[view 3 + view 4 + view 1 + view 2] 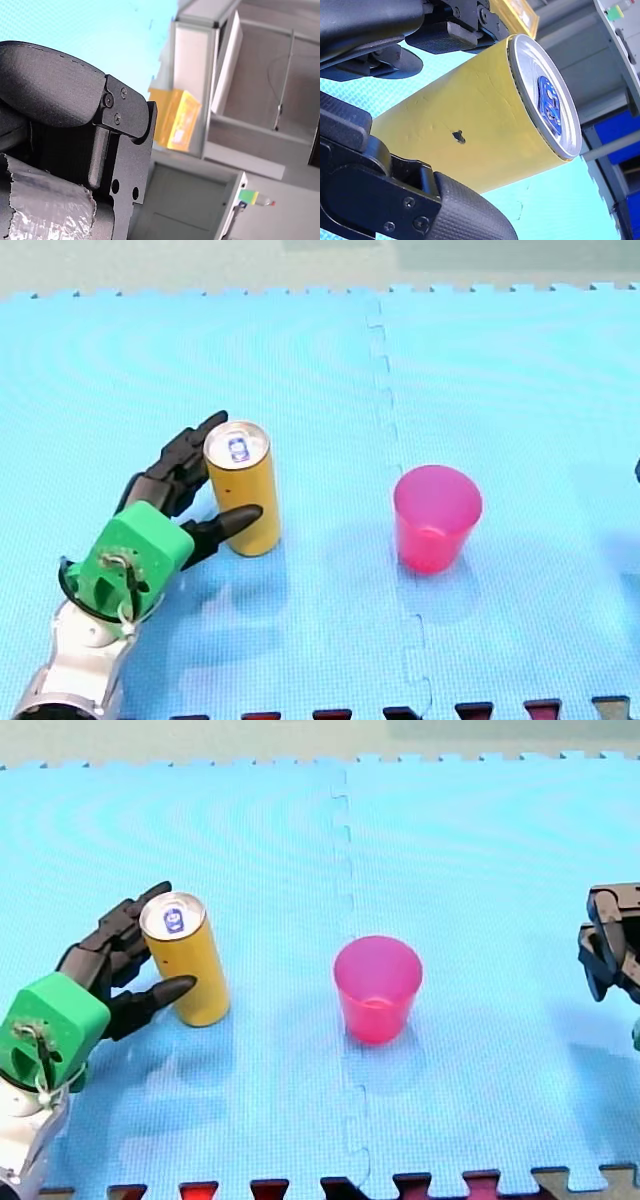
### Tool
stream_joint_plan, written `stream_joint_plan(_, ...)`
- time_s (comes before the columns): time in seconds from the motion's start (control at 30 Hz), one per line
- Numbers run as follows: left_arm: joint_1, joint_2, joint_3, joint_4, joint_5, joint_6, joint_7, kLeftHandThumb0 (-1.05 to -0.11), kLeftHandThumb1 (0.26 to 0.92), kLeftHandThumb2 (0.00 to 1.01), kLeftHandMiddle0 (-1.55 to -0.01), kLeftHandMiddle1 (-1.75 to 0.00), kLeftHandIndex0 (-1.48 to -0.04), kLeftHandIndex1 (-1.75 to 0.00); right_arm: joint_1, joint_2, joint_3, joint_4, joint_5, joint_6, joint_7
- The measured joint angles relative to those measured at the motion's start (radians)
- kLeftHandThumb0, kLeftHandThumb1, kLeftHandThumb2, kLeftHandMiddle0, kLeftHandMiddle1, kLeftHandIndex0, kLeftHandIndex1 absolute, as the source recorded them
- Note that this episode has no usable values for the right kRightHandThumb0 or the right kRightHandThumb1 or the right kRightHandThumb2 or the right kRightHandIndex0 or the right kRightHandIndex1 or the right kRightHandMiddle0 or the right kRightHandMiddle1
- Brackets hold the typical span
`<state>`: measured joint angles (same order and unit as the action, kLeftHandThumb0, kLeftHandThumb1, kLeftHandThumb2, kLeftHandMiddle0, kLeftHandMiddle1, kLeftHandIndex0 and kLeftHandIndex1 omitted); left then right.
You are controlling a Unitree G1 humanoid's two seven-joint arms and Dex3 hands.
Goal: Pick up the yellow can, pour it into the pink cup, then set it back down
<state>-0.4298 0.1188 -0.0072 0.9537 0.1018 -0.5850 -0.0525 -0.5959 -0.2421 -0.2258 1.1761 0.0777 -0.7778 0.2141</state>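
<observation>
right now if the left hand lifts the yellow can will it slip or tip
Probably rigid: the yellow can looks like smooth metal, so it may slip in the left hand now open around it. Tall and narrow, it likely tips easily. The right hand is far right.

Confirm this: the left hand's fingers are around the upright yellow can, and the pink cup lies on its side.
Wrong: the pink cup stands upright, mouth up, as the second head view shows. The rest holds: the left hand has its fingers around the upright yellow can. The right hand is far right.
</observation>
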Motion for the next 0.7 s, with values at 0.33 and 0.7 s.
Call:
stream_joint_plan(0.33, 0.001, -0.003, -0.006, -0.037, -0.002, 0.025, -0.008, -0.951, 0.840, 0.00, -0.39, 0.00, -0.30, 0.00, 0.001, 0.003, 0.000, -0.002, 0.000, 0.000, 0.000)
stream_joint_plan(0.7, 0.002, -0.003, -0.003, -0.055, -0.010, 0.048, -0.027, -0.950, 0.847, 0.00, -0.39, 0.00, -0.31, 0.00, 0.001, 0.002, -0.001, -0.003, 0.000, 0.000, 0.000)
